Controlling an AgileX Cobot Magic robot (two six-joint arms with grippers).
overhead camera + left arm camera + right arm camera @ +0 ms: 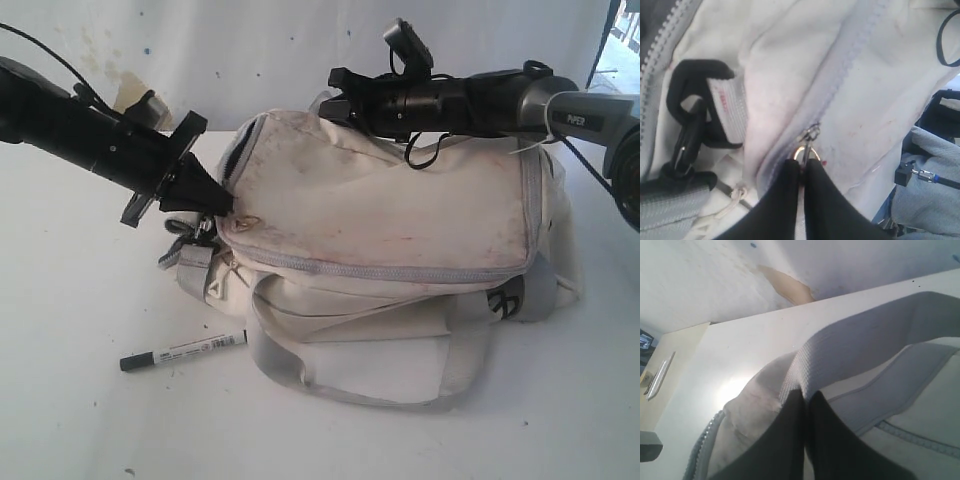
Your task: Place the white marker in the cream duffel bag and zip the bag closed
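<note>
Exterior view, left to right.

Left gripper (222,205): black, reaching in from the upper left to the left corner of the bag's top panel. In the left wrist view its jaws are pressed together on the small metal zipper pull (806,149), with no gap between the fingers (785,200). The grey zipper line running away from the pull looks meshed.

Slim white marker with black cap (185,351): lies flat on the white table top (80,420), outside the bag, just in front of its left end and touching its loose strap. The long axis is nearly horizontal, tilted slightly. The capped end points left and towards the camera; the other end points right, at the bag's loose grey strap.

Large, soiled cream fabric duffel bag (400,210): sits mid-table with its top panel facing up and a grey zipper along the near edge.

Right gripper (330,105): comes in from the right, over the bag's far upper edge. In the right wrist view its jaws are together, pinching a grey webbing strap (865,335).

Surroundings: a white wall behind the table, with a brownish stain (130,95).
</note>
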